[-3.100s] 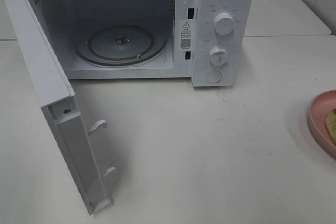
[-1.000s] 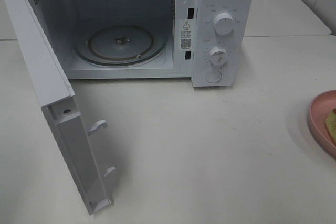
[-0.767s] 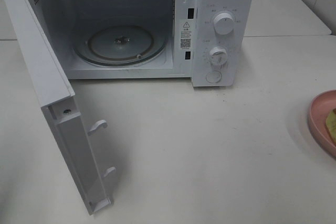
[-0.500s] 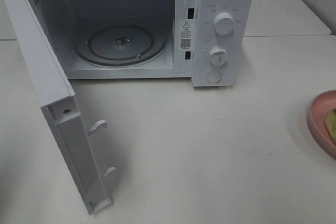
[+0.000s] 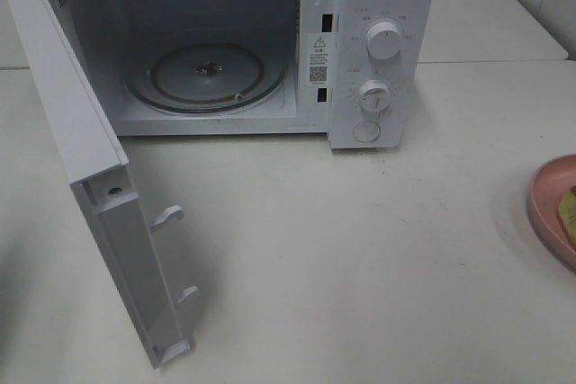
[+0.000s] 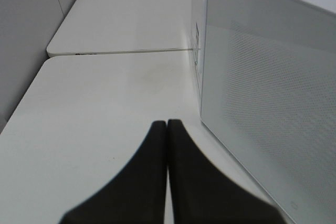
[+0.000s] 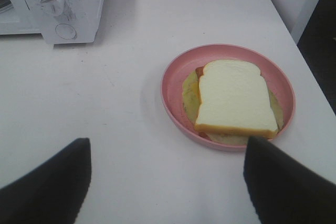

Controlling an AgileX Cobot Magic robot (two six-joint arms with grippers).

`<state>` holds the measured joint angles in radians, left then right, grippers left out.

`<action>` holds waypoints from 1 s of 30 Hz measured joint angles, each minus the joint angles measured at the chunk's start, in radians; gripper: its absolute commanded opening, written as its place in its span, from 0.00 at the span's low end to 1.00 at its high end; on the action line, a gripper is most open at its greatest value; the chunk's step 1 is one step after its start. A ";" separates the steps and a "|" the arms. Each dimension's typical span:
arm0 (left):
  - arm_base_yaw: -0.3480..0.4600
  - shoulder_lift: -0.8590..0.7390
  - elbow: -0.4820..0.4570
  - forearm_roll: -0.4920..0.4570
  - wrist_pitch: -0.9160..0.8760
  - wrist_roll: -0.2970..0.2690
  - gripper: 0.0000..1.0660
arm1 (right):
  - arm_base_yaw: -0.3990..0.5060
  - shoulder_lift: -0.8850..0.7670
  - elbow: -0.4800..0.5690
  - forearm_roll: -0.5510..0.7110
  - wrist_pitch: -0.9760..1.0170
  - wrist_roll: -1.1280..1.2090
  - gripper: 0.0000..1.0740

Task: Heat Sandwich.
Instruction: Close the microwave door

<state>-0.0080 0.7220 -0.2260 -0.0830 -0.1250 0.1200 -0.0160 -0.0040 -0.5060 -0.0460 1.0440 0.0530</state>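
Note:
The sandwich (image 7: 233,95), a pale slice of bread on yellowish filling, lies on the round pink plate (image 7: 173,85). In the exterior high view only the plate's edge (image 5: 544,209) and a sliver of the sandwich (image 5: 569,207) show at the far right. My right gripper (image 7: 165,142) is open and empty, its fingers spread wide just short of the plate. My left gripper (image 6: 166,124) is shut and empty, low over the table beside the outer face of the open microwave door (image 6: 262,103). Neither gripper shows in the exterior high view.
The white microwave (image 5: 378,42) stands at the back with its door (image 5: 99,186) swung wide open toward the front left. Its glass turntable (image 5: 207,74) is bare. Two knobs and a button are on its right panel (image 7: 52,1). The table's right edge is close to the plate.

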 measured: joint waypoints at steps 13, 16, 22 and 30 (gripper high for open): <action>0.000 0.311 0.004 0.128 -0.358 -0.084 0.00 | 0.000 0.000 0.000 0.000 0.000 0.000 0.71; 0.000 0.399 0.004 0.290 -0.458 -0.203 0.00 | 0.000 0.000 0.000 0.000 0.000 0.000 0.71; 0.000 0.508 0.004 0.452 -0.588 -0.304 0.00 | 0.000 0.000 0.000 0.000 0.000 0.000 0.71; -0.053 0.673 0.001 0.471 -0.748 -0.320 0.00 | 0.000 0.000 0.000 0.000 0.000 0.000 0.71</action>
<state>-0.0610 1.3950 -0.2250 0.3880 -0.8730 -0.2000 -0.0160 -0.0040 -0.5060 -0.0460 1.0440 0.0530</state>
